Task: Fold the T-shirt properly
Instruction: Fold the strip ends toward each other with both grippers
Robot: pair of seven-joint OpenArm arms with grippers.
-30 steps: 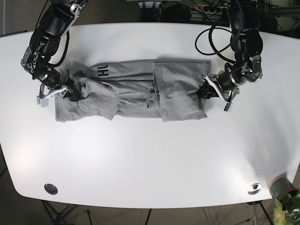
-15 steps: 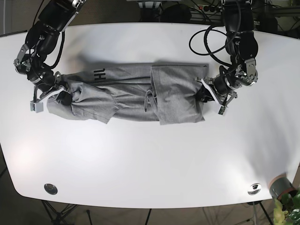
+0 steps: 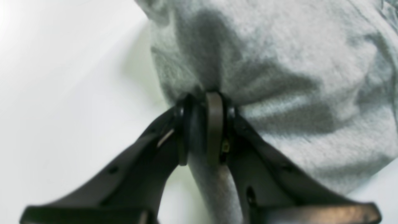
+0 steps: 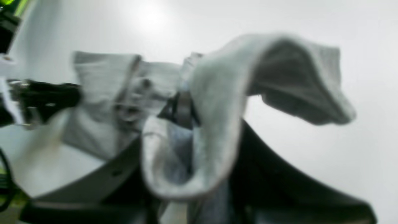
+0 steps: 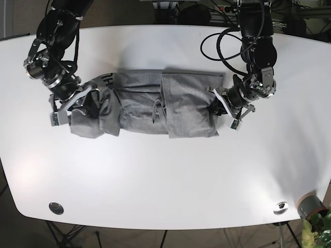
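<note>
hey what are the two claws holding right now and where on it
Both hold the shirt. The left claw pinches a bunch of fabric at one end edge; the right claw grips the opposite end, lifted and draped over it.

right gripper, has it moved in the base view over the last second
Yes. The right gripper, shut on the T-shirt, has shifted inward, away from the table's left edge and toward the centre, bunching that end of the shirt.
</note>
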